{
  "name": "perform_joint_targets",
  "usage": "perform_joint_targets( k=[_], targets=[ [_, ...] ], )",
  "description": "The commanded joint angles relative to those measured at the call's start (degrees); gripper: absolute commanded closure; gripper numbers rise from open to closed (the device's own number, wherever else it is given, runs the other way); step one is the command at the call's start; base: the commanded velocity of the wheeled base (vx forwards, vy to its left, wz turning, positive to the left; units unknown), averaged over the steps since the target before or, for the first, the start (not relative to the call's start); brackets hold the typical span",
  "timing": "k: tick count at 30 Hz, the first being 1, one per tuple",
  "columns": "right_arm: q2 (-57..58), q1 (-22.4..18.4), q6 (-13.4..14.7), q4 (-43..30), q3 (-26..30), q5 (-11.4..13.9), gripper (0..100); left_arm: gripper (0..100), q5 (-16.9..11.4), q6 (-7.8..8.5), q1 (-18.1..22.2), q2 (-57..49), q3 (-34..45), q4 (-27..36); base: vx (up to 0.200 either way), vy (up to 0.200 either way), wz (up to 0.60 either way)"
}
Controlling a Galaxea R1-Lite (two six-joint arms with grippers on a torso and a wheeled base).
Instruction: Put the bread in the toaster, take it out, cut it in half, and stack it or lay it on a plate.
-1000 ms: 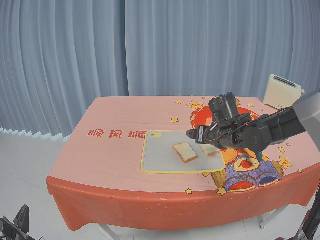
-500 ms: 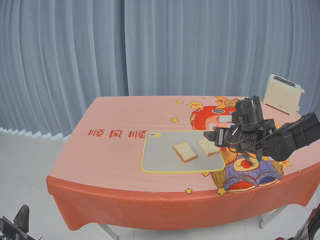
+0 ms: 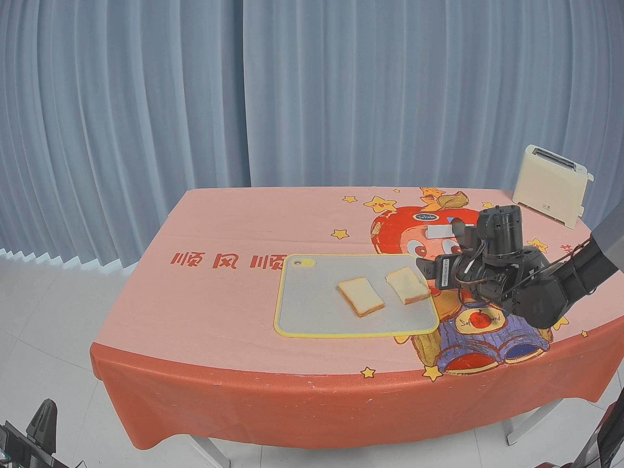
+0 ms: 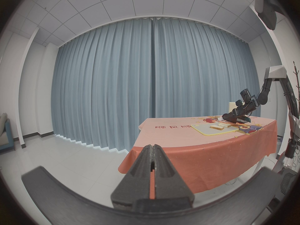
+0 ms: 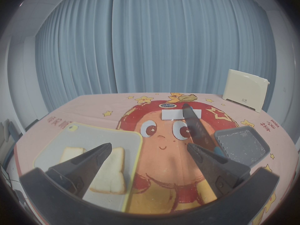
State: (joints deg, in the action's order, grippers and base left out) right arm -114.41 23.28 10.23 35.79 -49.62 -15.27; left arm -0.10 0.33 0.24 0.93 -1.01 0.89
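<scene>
Hovering right claw [image 5: 148, 147] spread, bread halves [image 3: 361, 296] on board [image 3: 311, 310]

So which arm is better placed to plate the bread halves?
Right: the right end effector hangs open beside the cutting board, close to the bread halves and grey plate; the left end effector is shut, away from the table.

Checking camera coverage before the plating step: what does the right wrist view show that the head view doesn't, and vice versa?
Right wrist view adds: a dark-bladed knife with a blue handle lying on the cloth, and a dark grey square plate beside it, both beyond the open right gripper.
Head view adds: the full outline of the yellow-rimmed grey cutting board, the orange tablecloth's front drop and the white floor.
Both: two white bread halves lying apart on the board, the cream toaster at the table's far right, and the blue curtain.
</scene>
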Motion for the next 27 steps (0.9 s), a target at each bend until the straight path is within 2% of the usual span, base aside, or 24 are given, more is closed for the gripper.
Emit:
perform_joint_targets(
  k=[1, 27],
  targets=[
    [-1.4, 0.2, -0.4, 0.4, 1.7, 0.0, 0, 100, 0.0, 0.02, 0.0, 0.0, 0.7, 0.0, 0.000, 0.000, 0.00],
    [-1.7, 0.5, -0.8, -0.1, 2.8, 0.6, 0, 100, -0.1, 0.02, 0.0, 0.0, 0.7, 0.0, 0.000, 0.000, 0.00]
  ],
)
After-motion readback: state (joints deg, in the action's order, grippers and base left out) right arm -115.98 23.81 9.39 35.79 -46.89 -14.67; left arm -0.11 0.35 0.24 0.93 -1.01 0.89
